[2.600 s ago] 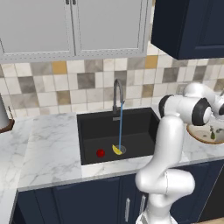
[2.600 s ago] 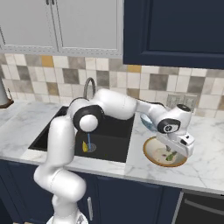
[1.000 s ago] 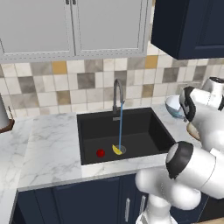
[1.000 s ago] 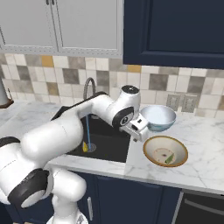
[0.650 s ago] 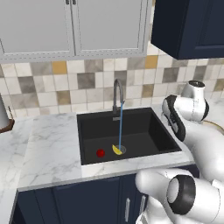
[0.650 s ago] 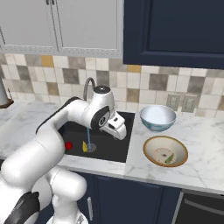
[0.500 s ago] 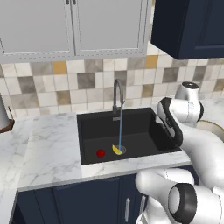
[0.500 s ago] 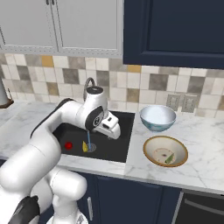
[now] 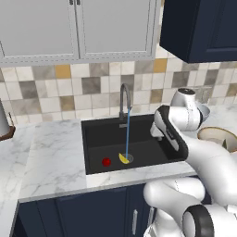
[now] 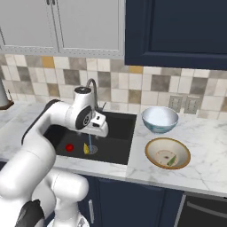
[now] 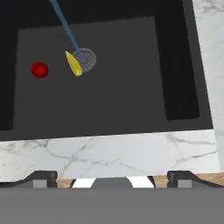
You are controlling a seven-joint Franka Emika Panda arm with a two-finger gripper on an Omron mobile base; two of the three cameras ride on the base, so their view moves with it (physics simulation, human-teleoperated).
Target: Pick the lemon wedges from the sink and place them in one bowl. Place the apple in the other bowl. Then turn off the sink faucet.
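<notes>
A bright yellow lemon wedge (image 11: 73, 64) lies by the round drain in the black sink (image 11: 131, 87), with the red apple (image 11: 39, 70) to its left. Water runs from the dark gooseneck faucet (image 9: 124, 97) onto the drain. My gripper (image 10: 99, 131) hangs open above the right part of the sink, nothing between its fingertips (image 11: 41, 177). The shallow tan-rimmed bowl (image 10: 153, 148) holds a thin olive-yellow wedge (image 10: 171, 162). The pale blue bowl (image 10: 159, 119) stands behind it. In the left base view the wedge (image 9: 123, 159) and apple (image 9: 106, 162) sit on the basin floor.
Marble counter (image 10: 204, 155) runs on both sides of the sink, with a strip along its front edge (image 11: 109, 151). A tiled wall and cabinets stand behind. The blue stream of water (image 11: 65, 28) falls through the middle of the basin.
The arm has swung left from above the bowls to over the sink. The gripper has stayed open. The apple and the yellow wedge have not moved.
</notes>
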